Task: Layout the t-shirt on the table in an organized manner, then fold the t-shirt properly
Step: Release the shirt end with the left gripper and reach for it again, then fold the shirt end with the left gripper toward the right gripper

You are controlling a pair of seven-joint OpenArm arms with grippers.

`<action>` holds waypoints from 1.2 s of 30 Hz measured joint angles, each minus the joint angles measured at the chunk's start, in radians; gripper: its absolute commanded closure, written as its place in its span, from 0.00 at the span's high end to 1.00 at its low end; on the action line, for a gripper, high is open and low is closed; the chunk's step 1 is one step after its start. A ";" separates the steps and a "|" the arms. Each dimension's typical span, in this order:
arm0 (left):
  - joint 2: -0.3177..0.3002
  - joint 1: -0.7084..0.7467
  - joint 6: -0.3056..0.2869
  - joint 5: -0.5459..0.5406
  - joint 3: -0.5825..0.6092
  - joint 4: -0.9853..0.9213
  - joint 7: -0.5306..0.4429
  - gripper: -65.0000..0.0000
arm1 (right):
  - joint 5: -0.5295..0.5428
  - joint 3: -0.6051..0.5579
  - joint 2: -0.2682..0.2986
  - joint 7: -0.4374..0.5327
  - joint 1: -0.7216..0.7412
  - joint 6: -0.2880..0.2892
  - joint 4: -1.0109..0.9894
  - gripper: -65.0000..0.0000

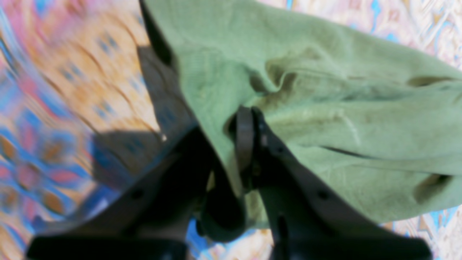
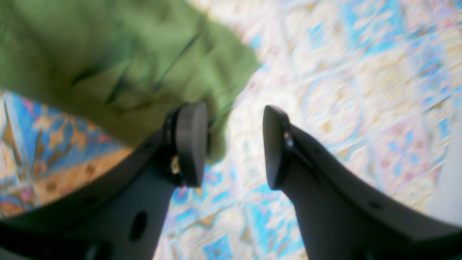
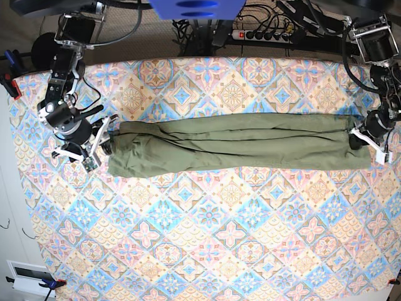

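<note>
- No text, label, brand, number or sign can be read in any of the three views.
- The t-shirt is plain olive green, with no print or tag showing.
- The table cloth carries only diamond tiles and floral medallions, no lettering.
- Both wrist views are blurred; the dark gripper parts in them show no markings.
- The gear along the far edge in the base view is too small to show any writing.
</note>
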 measured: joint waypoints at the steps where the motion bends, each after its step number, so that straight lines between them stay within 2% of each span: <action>1: -0.008 0.005 0.000 0.000 0.000 0.002 -0.011 0.00 | 0.003 0.000 0.001 0.008 0.000 0.000 0.009 0.38; 6: -0.003 0.070 0.005 0.009 0.003 0.149 -0.003 0.00 | 0.002 0.000 0.001 -0.002 -0.008 0.000 0.010 0.38; 9: 0.085 0.117 0.003 0.007 0.003 0.322 -0.008 0.00 | 0.004 0.000 0.000 0.003 -0.006 0.000 0.010 0.38; 12: 0.158 0.135 -0.004 -0.002 0.020 0.416 0.070 0.00 | 0.003 0.000 0.001 0.002 -0.006 0.000 0.010 0.38; 15: 0.218 0.136 0.010 0.019 0.041 0.463 0.108 0.00 | 0.003 0.001 0.001 0.002 -0.008 0.000 0.010 0.38; 20: 0.283 0.134 0.008 0.016 0.105 0.478 0.105 0.00 | 0.003 0.001 0.001 0.001 -0.006 0.000 0.010 0.38; 27: 0.369 0.133 0.011 0.019 0.109 0.478 0.106 0.00 | 0.003 0.001 0.001 0.002 -0.006 0.000 0.039 0.38; 30: 0.387 0.122 0.011 0.020 0.113 0.462 0.110 0.11 | 0.003 0.001 0.001 0.002 -0.006 0.000 0.039 0.38; 36: 0.401 0.100 0.014 0.008 0.176 0.441 0.099 0.27 | 0.003 0.001 0.001 0.002 -0.006 0.000 0.039 0.38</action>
